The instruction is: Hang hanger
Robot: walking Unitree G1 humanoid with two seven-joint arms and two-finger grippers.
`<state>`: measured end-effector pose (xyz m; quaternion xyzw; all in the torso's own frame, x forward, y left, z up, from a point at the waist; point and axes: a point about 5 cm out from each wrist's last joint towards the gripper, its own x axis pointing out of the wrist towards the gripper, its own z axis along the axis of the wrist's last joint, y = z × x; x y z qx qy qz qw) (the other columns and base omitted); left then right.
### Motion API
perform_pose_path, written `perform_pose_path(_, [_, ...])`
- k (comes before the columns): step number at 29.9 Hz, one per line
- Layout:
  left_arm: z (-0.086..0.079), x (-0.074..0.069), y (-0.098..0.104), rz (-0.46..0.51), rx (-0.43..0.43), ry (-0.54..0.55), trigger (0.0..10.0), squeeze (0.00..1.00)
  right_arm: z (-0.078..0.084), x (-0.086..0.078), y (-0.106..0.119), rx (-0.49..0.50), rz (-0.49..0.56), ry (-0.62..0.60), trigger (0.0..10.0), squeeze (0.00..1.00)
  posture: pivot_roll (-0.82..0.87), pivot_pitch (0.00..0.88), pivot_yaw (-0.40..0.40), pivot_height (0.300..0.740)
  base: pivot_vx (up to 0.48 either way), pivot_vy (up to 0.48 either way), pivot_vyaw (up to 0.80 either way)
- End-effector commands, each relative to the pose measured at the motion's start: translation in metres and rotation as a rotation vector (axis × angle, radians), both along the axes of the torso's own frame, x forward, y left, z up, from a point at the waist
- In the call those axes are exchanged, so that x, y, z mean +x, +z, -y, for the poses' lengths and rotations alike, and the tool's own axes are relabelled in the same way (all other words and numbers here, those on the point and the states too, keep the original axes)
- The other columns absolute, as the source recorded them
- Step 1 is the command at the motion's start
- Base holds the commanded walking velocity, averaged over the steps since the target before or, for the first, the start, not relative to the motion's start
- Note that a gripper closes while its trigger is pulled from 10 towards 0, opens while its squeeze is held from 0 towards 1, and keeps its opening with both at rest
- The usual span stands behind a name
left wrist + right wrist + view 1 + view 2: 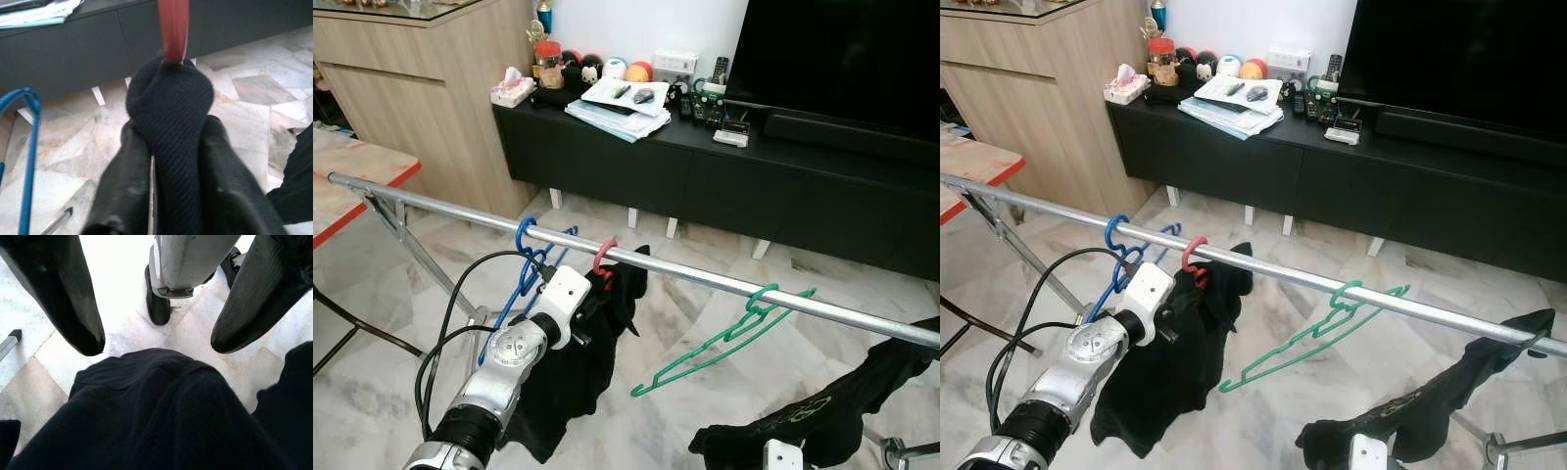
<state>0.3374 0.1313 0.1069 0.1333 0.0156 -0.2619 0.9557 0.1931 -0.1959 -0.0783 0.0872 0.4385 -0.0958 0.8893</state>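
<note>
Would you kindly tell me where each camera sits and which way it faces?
Left eye view: head, looking down at the rail and green hanger; left arm visible.
Right eye view: the same scene; left hand at the black garment.
Left wrist view: along fingers pinching that garment under the red hanger.
Right wrist view: floorward, open right hand above dark cloth.
Both wrist views share marble floor.

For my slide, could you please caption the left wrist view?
Left gripper shut on black garment below red hanger.
</note>
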Motion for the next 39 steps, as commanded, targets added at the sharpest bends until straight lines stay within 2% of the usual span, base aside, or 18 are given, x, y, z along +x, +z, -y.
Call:
perform_pose_path(1, [-0.004,-0.001,0.003,0.009,-0.022,-0.006,10.0,1.0,0.001,-0.004,-0.002,-0.003,-0.019,0.005,10.0,0.0,-0.06,0.128,-0.001,0.74,0.0,0.0,0.0])
perform_pose_path(13, [-0.01,-0.01,0.013,0.027,-0.058,-0.064,10.0,1.0,-0.001,-0.004,-0.002,-0.002,-0.017,0.002,10.0,0.0,-0.05,0.143,0.014,0.74,0.0,0.0,0.0])
perform_pose_path(20, [-0.038,-0.027,0.023,0.059,-0.023,-0.047,10.0,1.0,-0.002,-0.004,-0.003,0.002,-0.018,-0.002,10.0,0.0,-0.05,0.148,0.022,0.74,0.0,0.0,0.0])
perform_pose_path(21, [-0.045,-0.032,0.026,0.063,-0.02,-0.049,10.0,0.0,-0.002,-0.004,-0.003,0.002,-0.018,-0.002,10.0,0.0,-0.04,0.149,0.021,0.74,0.0,0.0,0.0])
perform_pose_path(22, [-0.045,-0.032,0.026,0.063,-0.02,-0.049,10.0,0.0,-0.002,-0.004,-0.003,0.002,-0.018,-0.002,10.0,0.0,-0.04,0.149,0.021,0.74,0.0,0.0,0.0])
perform_pose_path(24, [-0.063,-0.051,0.037,0.062,0.019,-0.084,10.0,0.0,-0.002,-0.005,-0.003,0.002,-0.02,0.002,10.0,0.0,-0.03,0.153,0.018,0.74,0.0,0.0,0.0])
perform_pose_path(27, [-0.069,-0.057,0.039,0.04,0.023,-0.097,10.0,0.0,-0.002,-0.005,-0.003,0.002,-0.021,0.004,10.0,0.0,-0.03,0.153,0.017,0.74,0.0,0.0,0.0])
perform_pose_path(28, [-0.076,-0.064,0.04,0.021,0.046,-0.092,10.0,0.0,-0.002,-0.005,-0.003,0.002,-0.022,0.006,10.0,0.0,-0.03,0.153,0.017,0.74,0.0,0.0,0.0])
perform_pose_path(31, [-0.086,-0.068,0.041,0.014,0.067,-0.052,10.0,0.0,-0.002,-0.005,-0.003,0.003,-0.023,0.008,10.0,0.0,-0.02,0.152,0.019,0.74,0.0,0.0,0.0])
perform_pose_path(33, [-0.111,-0.068,0.039,0.015,0.001,0.123,10.0,0.0,-0.003,-0.005,-0.003,0.004,-0.023,0.011,10.0,0.0,-0.02,0.15,0.021,0.74,0.0,0.0,0.0])
perform_pose_path(34, [-0.111,-0.068,0.039,0.015,0.001,0.123,10.0,0.0,-0.003,-0.005,-0.003,0.004,-0.023,0.011,10.0,0.0,-0.02,0.15,0.021,0.74,0.0,0.0,0.0])
perform_pose_path(36, [-0.139,-0.067,0.035,0.033,-0.054,0.328,10.0,0.0,-0.004,-0.005,-0.003,0.005,-0.023,0.012,10.0,0.0,-0.02,0.148,0.02,0.74,0.0,0.0,0.0])
perform_pose_path(37, [-0.139,-0.067,0.035,0.033,-0.054,0.328,10.0,0.0,-0.004,-0.005,-0.003,0.005,-0.023,0.012,10.0,0.0,-0.02,0.148,0.02,0.74,0.0,0.0,0.0])
perform_pose_path(39, [-0.16,-0.069,0.03,0.035,-0.085,0.503,10.0,0.0,-0.004,-0.005,-0.003,0.006,-0.023,0.014,10.0,0.0,-0.02,0.143,0.022,0.74,0.0,0.0,0.0])
